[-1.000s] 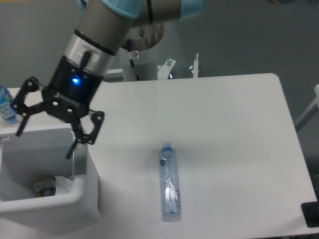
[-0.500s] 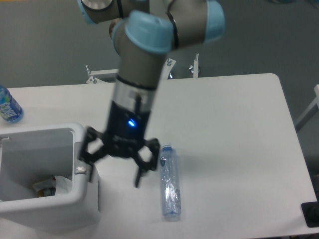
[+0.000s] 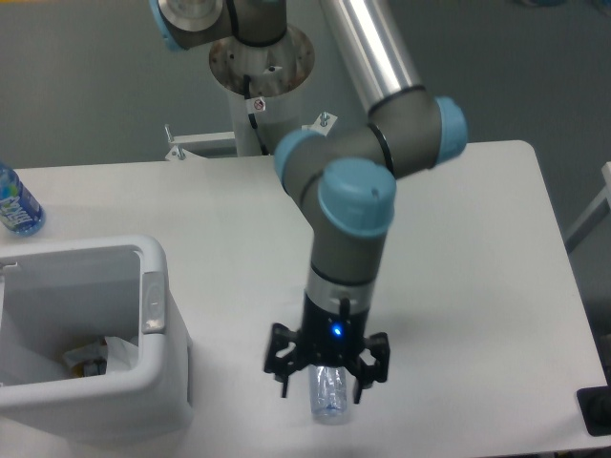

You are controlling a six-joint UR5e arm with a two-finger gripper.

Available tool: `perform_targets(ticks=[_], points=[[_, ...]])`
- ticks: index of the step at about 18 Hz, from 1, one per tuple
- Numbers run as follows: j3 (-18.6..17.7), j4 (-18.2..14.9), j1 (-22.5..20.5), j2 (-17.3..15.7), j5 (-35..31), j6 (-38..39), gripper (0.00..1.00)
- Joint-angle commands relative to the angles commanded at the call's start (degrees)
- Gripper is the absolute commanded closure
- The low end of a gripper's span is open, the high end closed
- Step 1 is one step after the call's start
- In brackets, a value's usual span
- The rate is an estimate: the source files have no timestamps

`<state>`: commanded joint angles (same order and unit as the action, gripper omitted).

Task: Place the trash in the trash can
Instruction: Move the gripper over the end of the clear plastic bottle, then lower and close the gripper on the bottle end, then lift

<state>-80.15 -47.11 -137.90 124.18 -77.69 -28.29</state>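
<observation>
Gripper (image 3: 327,385) spread, straddling crushed bottle (image 3: 329,399) near front edge of table (image 3: 458,248), probably lined up for a grasp, not yet pinching | wrapper (image 3: 95,355) already inside trash can (image 3: 143,377) at front-left corner | most of bottle hidden under wrist; finger-to-bottle contact unclear | uncrushed bottle (image 3: 16,204) cut off at left edge

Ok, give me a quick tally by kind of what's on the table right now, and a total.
Crushed clear bottles: 1, the crushed bottle under the open pincer
Uncrushed bottles: 1, the blue-label bottle at the far left edge
Crumpled wrappers: 1, the wrapper inside the bin
Bins: 1, the white trash can
Total: 4
</observation>
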Motion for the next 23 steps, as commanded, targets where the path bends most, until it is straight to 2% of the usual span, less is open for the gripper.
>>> perform_targets(ticks=[3,6,11,15,23], points=[[0.0,0.0,0.0,2.2,-2.3,-0.2,0.02],[-0.8,0.4,0.5,4.2,-7.4,-0.2,0.04],[-1.5,0.3,1.9,4.1,-7.2,0.1,0.04],[-1.7,0.2,1.9,3.7,-3.6,0.1,0.04],[-1.7,0.5,2.0,6.2,-4.2,0.2,0.01]])
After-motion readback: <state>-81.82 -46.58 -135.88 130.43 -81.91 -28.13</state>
